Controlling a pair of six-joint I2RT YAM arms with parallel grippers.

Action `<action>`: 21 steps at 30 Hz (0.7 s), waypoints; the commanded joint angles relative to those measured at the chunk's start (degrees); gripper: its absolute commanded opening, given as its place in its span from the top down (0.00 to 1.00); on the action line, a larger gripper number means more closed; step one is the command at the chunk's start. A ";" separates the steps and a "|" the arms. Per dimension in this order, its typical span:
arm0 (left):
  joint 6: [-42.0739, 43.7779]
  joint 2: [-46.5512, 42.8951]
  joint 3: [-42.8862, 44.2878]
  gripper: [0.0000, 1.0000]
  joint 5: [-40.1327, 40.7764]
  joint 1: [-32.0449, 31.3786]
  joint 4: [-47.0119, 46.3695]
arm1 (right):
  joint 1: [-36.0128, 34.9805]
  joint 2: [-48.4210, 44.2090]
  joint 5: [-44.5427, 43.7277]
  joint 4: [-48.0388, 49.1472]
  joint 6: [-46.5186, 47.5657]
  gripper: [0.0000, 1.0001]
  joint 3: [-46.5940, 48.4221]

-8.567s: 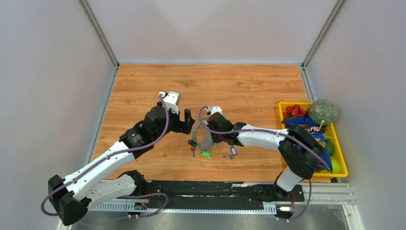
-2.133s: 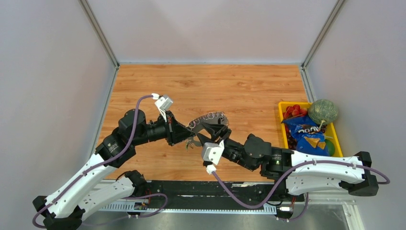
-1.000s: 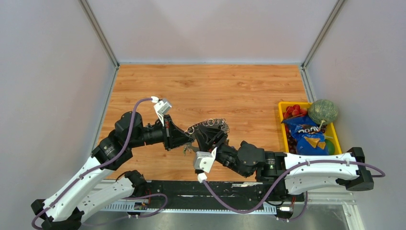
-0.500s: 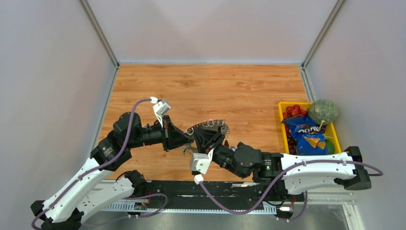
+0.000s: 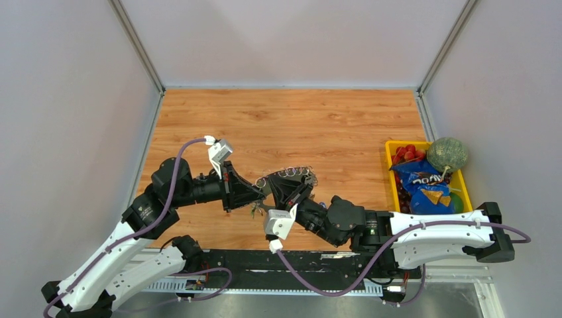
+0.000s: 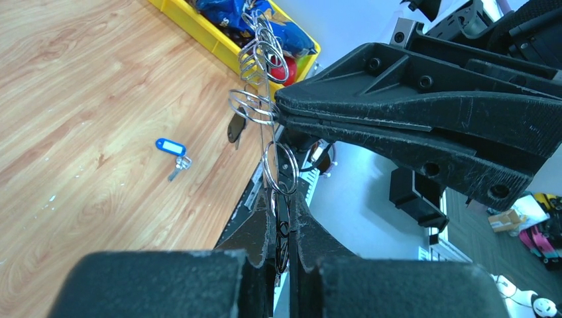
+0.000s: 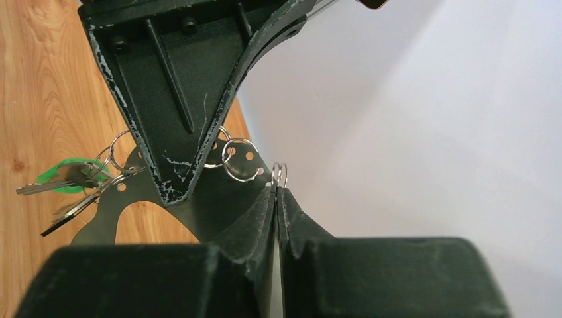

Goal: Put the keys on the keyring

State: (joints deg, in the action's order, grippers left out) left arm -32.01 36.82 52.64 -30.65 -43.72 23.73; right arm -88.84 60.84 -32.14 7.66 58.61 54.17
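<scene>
Top external view: both arms meet over the near middle of the wooden table (image 5: 298,119), with the left gripper (image 5: 260,193) and right gripper (image 5: 282,187) tip to tip. Between them, lifted off the surface, is the large, thin, silvery metal keyring (image 5: 290,171), which carries a row of small wire split rings (image 5: 306,173).

In the left wrist view the hoop is seen edge-on, running up from between the left fingers (image 6: 264,246). These are pressed narrow on its lower rim. The right gripper's jaws pinch one of the small split rings higher up. A dark-headed key (image 6: 235,127) dangles from one of the rings.

In the right wrist view the right fingers (image 7: 262,218) are closed on a small split ring with almost no gap. The hoop appears here as a flat band pierced with round holes. A green-tagged key (image 7: 66,173) hangs from it by a ring, with plain keys beside it.

The blue-tagged key (image 6: 169,146) lies on the table, well apart from the hoop. Its tag has a white label window, and any writing there is too small to read.

At the table's right edge a yellow plastic bin (image 5: 472,211) holds a netted green melon (image 5: 447,154), a blue snack bag (image 5: 424,182) with illegible print, and small red fruits (image 5: 405,154).
</scene>
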 commanded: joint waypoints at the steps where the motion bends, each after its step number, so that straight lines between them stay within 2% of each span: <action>1: 0.83 -1.24 0.28 1.00 -5.58 -0.40 -6.79 | 0.20 0.52 -1.52 0.70 -0.40 0.96 2.39; 3: 0.88 -1.28 0.15 1.00 -5.64 -0.37 -6.91 | 0.20 0.28 -1.08 0.53 -0.96 1.00 2.31; 9: 1.41 -1.19 -1.14 1.00 -5.74 -0.34 -7.77 | 0.23 -1.34 -0.12 0.51 -3.75 1.00 1.88; 21: 4.86 -1.78 -1.71 1.00 -5.92 -0.40 -8.62 | 0.37 -6.18 -2.90 0.73 -16.24 1.00 -0.08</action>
State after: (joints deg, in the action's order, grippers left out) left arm -29.43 36.32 50.24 -34.98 -43.90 20.03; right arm -88.68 56.62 -32.42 7.42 47.90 54.39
